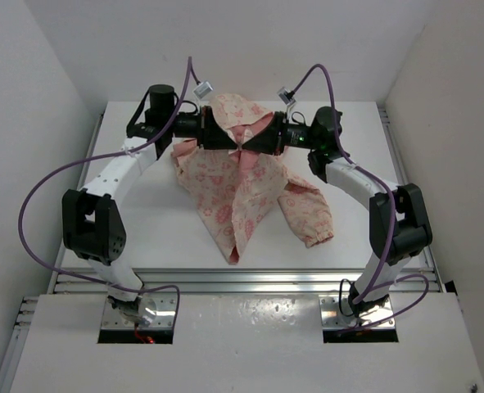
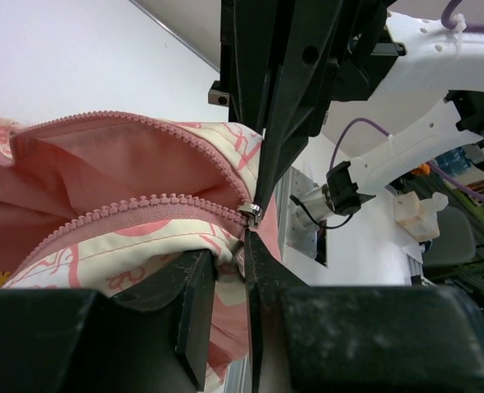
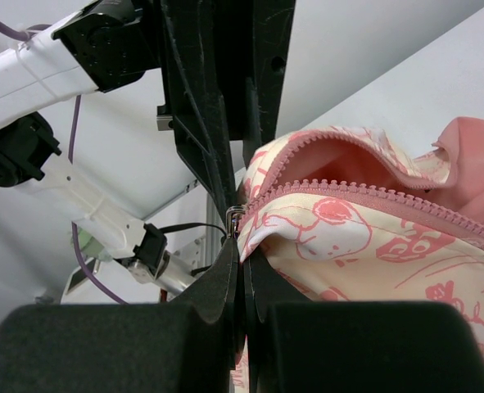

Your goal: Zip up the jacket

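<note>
The jacket (image 1: 242,196), cream with pink cartoon animals, hangs from both grippers at the far middle of the table, its hem and one cuffed sleeve (image 1: 311,217) resting on the surface. My left gripper (image 1: 228,146) holds the jacket's fabric just below the metal zipper slider (image 2: 251,214); the bunched cloth fills its jaws (image 2: 228,258). My right gripper (image 1: 256,145) faces it, its jaws (image 3: 243,255) pressed together on the zipper pull (image 3: 235,223). Above the slider the two pink zipper rows (image 2: 143,205) stand apart and show the salmon lining (image 2: 110,160).
The white table (image 1: 143,237) is walled in by white panels on both sides and behind. Purple cables (image 1: 37,196) loop from each arm. A metal rail (image 1: 242,282) runs along the near edge.
</note>
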Robot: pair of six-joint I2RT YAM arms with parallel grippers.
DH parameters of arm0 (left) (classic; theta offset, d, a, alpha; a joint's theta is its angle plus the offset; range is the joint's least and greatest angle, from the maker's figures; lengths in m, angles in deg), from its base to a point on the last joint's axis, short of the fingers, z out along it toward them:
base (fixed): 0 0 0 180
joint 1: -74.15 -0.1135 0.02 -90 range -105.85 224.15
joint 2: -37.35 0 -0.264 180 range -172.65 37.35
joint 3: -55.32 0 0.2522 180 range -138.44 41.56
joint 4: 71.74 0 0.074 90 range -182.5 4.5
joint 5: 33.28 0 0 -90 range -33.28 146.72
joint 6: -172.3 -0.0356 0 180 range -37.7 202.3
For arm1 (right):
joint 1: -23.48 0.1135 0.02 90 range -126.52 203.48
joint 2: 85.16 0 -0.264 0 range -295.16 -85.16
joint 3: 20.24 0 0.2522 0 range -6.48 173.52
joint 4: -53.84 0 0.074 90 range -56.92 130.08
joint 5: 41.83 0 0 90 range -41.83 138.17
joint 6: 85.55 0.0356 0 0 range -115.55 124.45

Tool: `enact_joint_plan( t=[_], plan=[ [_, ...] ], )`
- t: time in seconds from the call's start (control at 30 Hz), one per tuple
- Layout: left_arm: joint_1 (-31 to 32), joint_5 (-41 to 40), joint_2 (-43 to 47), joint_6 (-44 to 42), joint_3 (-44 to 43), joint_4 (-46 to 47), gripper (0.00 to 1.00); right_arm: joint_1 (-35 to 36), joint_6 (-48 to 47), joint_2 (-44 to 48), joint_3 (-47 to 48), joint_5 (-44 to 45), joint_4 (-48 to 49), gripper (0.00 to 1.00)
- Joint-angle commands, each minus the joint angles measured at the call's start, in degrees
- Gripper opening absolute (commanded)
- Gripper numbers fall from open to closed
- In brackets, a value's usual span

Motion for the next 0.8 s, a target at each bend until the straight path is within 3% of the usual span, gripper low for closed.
enact_joint_plan(
  t=[0.0, 0.1, 0.3, 0.53, 0.77],
  plan=[
    [0.30, 3.02, -0.13, 0.86, -2.27, 2.85, 0.25, 0.44, 0.07, 0.93, 1.90, 1.76, 4.46, 0.00],
    [0.83, 3.02, -0.13, 0.86, -2.27, 2.85, 0.24, 0.61, 0.24, 1.19, 1.55, 1.76, 4.46, 0.00],
    [0.83, 2.49, -0.13, 0.86, -2.27, 3.38, 0.01, 0.53, 0.50, 0.93, 1.46, 1.67, 4.46, 0.00],
    [1.35, 4.60, 0.40, -0.72, -2.27, 3.90, 0.00, 0.53, 0.15, 0.76, 1.82, 2.28, 3.67, 0.00],
    [1.36, 2.41, 0.40, -6.34, -3.58, -1.71, 0.00, 0.61, 0.86, 0.41, 3.57, 2.64, 3.41, 0.00]
  ],
)
